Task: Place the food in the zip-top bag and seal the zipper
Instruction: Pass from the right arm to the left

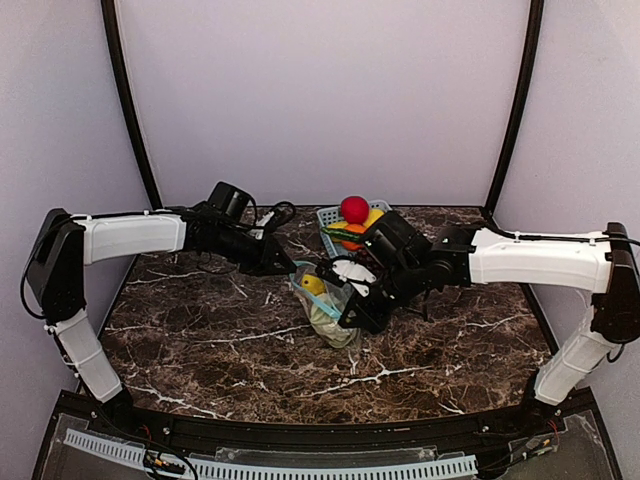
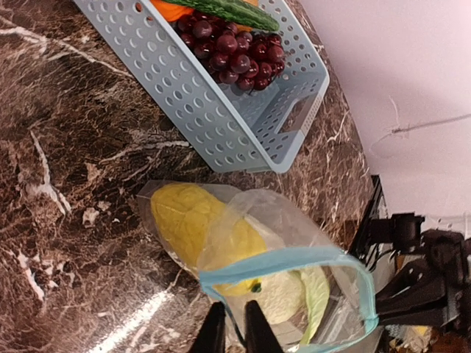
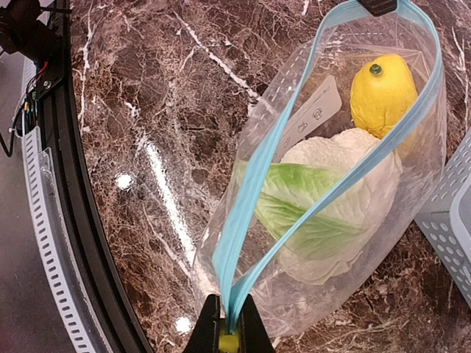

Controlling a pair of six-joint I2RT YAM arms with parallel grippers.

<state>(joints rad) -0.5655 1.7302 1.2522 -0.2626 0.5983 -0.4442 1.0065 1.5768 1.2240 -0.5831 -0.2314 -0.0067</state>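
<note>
Open zip-top bag (image 3: 291, 88) mid-frame on the counter (image 3: 147, 110).
The left tool (image 2: 229, 332) and right tool (image 3: 228, 334) each pinch one end of its zipper (image 3: 254, 176); inside lie a yellow fruit (image 3: 383, 92) and a white-green leafy piece (image 3: 331, 213). The blue basket (image 2: 213, 110) beside it holds grapes (image 2: 235, 51).

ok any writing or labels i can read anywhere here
No text here is legible.
White label patch on the zip-top bag: a few small grey marks, too small and blurred to read.
Basket and table: no text shows.
</note>
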